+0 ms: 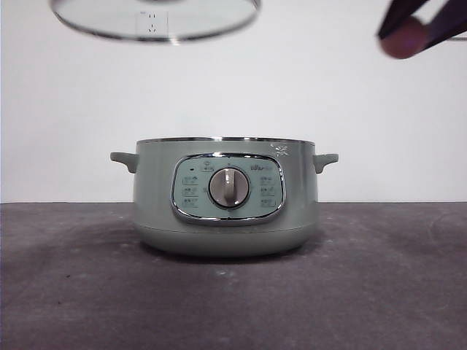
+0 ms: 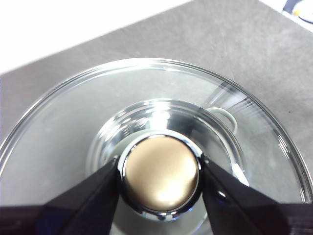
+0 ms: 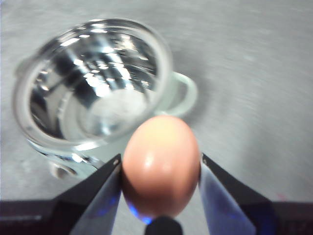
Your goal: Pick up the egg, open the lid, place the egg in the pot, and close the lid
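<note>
Left tool (image 2: 159, 171): clamped on the knob of the round, shallow-domed glass lid with chrome rim (image 1: 155, 16); lid held high above the large, round, pale sage-green electric pot (image 1: 226, 204), off toward one side, to leave the opening clear.

Right tool (image 3: 159, 171): closed on the small, smooth, brown-orange oval egg (image 3: 160, 164), jaws pressing opposite sides. Egg (image 1: 403, 38) carried in the air, high and to one side of the pot, not yet above the opening. Pot interior (image 3: 93, 83) visible below, bare and shiny. Pot seated flat on the dark grey surface (image 1: 73, 292), dial facing the front view.

Judgement: lid removal done; egg placement next, requiring travel over the rim and a gentle descent.
</note>
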Controlling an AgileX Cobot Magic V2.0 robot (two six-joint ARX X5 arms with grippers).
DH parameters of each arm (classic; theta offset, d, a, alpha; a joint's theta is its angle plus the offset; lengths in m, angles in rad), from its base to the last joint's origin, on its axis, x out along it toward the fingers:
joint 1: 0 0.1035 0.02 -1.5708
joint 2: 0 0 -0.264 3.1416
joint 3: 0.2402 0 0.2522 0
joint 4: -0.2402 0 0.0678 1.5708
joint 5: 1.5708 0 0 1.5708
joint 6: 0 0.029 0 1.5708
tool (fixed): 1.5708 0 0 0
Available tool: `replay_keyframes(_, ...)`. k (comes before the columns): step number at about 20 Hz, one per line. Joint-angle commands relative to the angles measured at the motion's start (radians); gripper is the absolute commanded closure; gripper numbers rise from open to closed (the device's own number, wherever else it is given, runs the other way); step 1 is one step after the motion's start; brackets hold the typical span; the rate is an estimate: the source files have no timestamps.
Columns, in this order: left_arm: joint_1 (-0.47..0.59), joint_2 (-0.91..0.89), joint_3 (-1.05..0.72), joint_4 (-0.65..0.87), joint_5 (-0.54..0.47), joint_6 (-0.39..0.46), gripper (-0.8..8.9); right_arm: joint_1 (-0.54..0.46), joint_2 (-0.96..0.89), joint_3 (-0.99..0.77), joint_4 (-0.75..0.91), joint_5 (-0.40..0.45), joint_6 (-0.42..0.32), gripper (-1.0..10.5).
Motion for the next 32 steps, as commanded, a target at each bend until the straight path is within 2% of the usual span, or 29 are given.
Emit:
replay_keyframes(1,0.0,-0.089,0.021,-0.026,-0.022,0.039,8.22,0.059,0.104,0.071,0.044,0.0,0.012,9.6)
replay_keyframes(6,0.0,-0.235,0.021,-0.157,-0.039,0.042,8.22,0.175,0.413,0.313,0.064,0.006,-0.002,9.6)
replay_keyframes(10,-0.001,-0.311,0.021,-0.216,-0.058,0.04,8.22,0.246,0.675,0.524,0.069,0.058,-0.044,9.6)
replay_keyframes(15,-0.001,-0.354,0.021,-0.253,-0.058,0.038,8.22,0.292,0.895,0.627,0.122,0.122,-0.1,9.6)
replay_keyframes(17,-0.001,-0.358,0.021,-0.262,-0.057,0.038,8.22,0.303,0.944,0.627,0.14,0.163,-0.117,9.6)
replay_keyframes(21,-0.001,-0.359,0.021,-0.275,-0.056,0.038,8.22,0.311,1.007,0.627,0.14,0.188,-0.124,9.6)
replay_keyframes(30,-0.001,-0.359,0.021,-0.275,-0.056,0.038,8.22,0.317,1.037,0.627,0.042,0.188,-0.149,9.6)
replay_keyframes(31,-0.001,-0.359,0.021,-0.275,-0.056,0.038,8.22,0.321,1.037,0.627,0.043,0.187,-0.148,9.3)
replay_keyframes(32,-0.001,-0.359,0.021,-0.275,-0.056,0.038,8.22,0.322,1.036,0.627,0.043,0.187,-0.148,8.1)
